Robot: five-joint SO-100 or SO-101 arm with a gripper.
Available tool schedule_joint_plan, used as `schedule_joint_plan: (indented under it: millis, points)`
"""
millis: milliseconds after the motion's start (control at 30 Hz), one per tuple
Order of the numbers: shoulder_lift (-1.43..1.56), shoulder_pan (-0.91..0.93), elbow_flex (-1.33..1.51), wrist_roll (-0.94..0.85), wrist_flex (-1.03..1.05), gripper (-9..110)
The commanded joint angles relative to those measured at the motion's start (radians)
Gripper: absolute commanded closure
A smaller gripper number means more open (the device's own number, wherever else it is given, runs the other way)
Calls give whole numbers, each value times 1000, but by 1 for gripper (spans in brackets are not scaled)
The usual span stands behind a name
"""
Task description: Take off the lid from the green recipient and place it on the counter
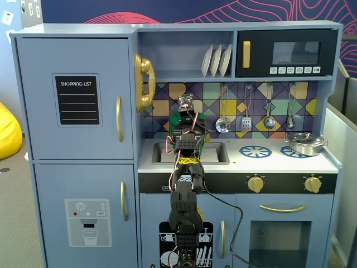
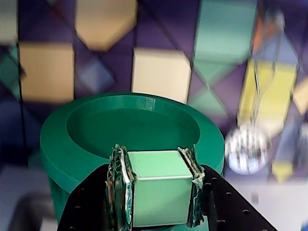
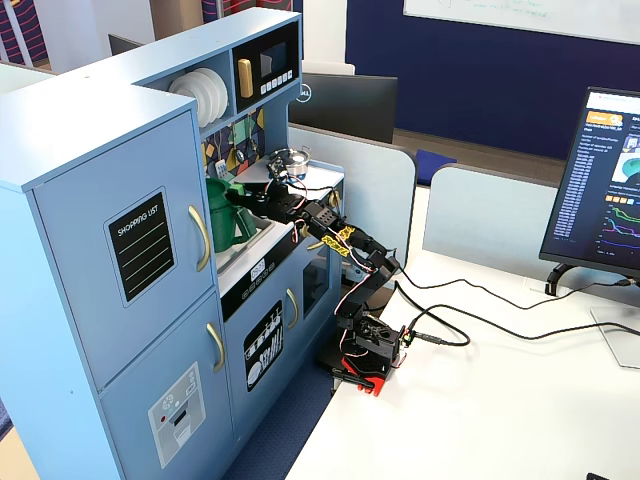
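The green lid (image 2: 120, 126), a round disc with a sunken middle, lies across the top of the green recipient (image 2: 57, 197), whose wall shows below its left edge. My gripper (image 2: 156, 161) comes in from the bottom of the wrist view and is shut on the lid's pale green tab (image 2: 156, 192) at the near rim. In a fixed view, the recipient (image 3: 220, 225) stands in the sink with the gripper (image 3: 241, 194) at its top. In the front fixed view, the arm hides most of the recipient (image 1: 176, 120). The white counter (image 1: 268, 162) lies to the right.
A silver pot (image 1: 305, 143) stands on the right burner ring, also seen in the side fixed view (image 3: 290, 160). The recessed sink (image 1: 215, 152) lies under the arm. Utensils (image 1: 245, 120) hang on the tiled back wall; a metal strainer (image 2: 248, 149) hangs close to the lid's right.
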Motion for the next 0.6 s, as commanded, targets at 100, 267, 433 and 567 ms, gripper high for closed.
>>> schedule_joint_plan:
  millis: [100,267,433,567]
  points:
    - [18,61,-115,-21,-52,101]
    - [26,219,-133,0,-49,101]
    - [26,433,-141,44,-21,101]
    - [23,538,-101,61,-11,101]
